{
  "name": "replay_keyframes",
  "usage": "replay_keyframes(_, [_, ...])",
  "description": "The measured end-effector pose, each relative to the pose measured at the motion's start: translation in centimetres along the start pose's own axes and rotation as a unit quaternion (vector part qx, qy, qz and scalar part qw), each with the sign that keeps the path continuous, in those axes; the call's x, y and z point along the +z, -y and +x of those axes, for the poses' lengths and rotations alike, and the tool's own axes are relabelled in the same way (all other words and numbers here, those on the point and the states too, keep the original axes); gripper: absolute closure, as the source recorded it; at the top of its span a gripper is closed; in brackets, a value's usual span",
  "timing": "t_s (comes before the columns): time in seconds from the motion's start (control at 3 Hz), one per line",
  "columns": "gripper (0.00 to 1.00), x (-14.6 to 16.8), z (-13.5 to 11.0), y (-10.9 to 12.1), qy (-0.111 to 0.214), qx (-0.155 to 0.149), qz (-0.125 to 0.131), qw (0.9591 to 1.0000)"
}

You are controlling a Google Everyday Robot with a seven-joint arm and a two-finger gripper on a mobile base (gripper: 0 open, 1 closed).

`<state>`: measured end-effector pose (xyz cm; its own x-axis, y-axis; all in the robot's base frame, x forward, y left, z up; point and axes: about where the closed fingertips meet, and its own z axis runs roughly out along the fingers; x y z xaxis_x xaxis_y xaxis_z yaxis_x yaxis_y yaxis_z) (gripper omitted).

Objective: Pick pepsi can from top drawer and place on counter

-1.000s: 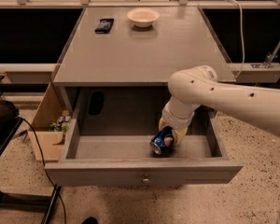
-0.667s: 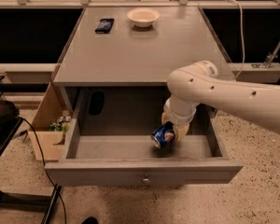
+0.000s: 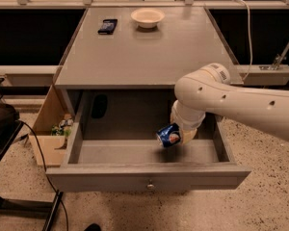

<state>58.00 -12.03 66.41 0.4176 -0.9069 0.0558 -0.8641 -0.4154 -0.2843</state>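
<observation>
The blue pepsi can [image 3: 168,135] hangs tilted in the air above the floor of the open top drawer [image 3: 149,177], right of its middle. My gripper [image 3: 179,132] is at the end of the white arm, which comes in from the right, and it is shut on the can; the arm's wrist hides most of the fingers. The drawer is pulled fully out, with its small round knob [image 3: 150,186] on the front panel. The grey counter [image 3: 147,44] lies just behind and above the drawer.
A flat dark phone-like object [image 3: 108,26] and a cream bowl [image 3: 147,17] lie at the counter's far edge. A wooden box [image 3: 50,129] with small items stands on the floor left of the drawer. A cable [image 3: 38,162] runs across the floor at the left.
My gripper has lifted the pepsi can off the drawer floor and raised it; the can now hangs clear of the bottom. The drawer has not moved.
</observation>
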Motion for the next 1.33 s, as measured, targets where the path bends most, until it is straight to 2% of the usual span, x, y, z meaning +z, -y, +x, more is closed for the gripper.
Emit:
replay_keyframes(0.33, [1.00, 0.0, 0.0, 0.0, 0.001, -0.001, -0.001, 1.0000])
replay_keyframes(0.67, [1.00, 0.0, 0.1, 0.1, 0.005, 0.019, 0.007, 0.9998])
replay_keyframes(1.0, [1.00, -2.2, 0.4, 0.7, 0.008, 0.072, 0.025, 0.9971])
replay_keyframes(1.33, [1.00, -3.9, 0.5, 1.0, 0.017, 0.110, 0.036, 0.9931])
